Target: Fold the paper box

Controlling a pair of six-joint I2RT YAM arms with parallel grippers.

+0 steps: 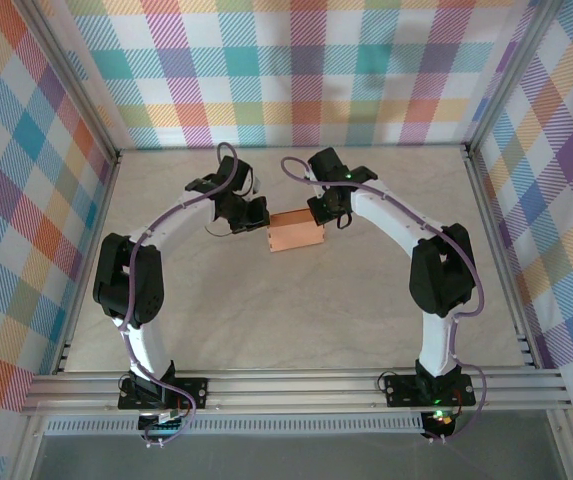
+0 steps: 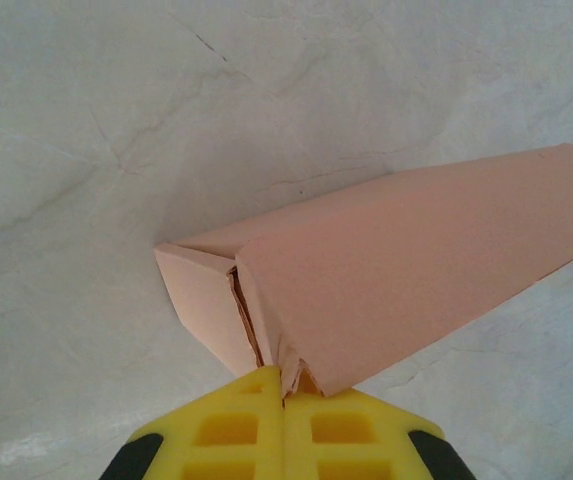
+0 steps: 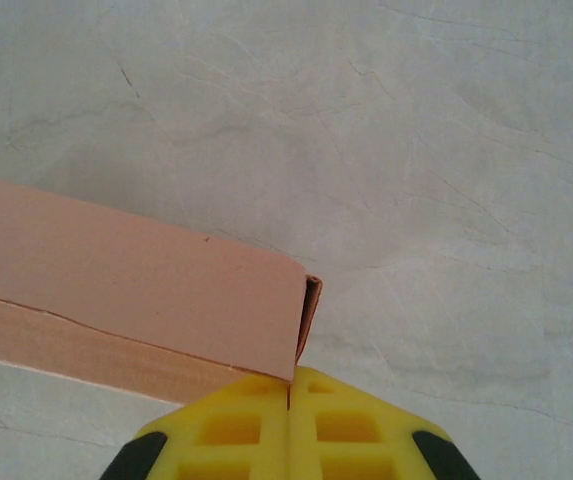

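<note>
Salmon paper box (image 1: 296, 233) between left end effector (image 2: 284, 388), right end effector (image 3: 288, 388).

No legible text, label, brand or number on any surface

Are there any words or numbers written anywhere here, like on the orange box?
None: no word, number or label can be read anywhere.
The paper box is plain orange card with no print.
The yellow fingers and the table carry no writing.
The checked walls are just coloured squares.
</note>
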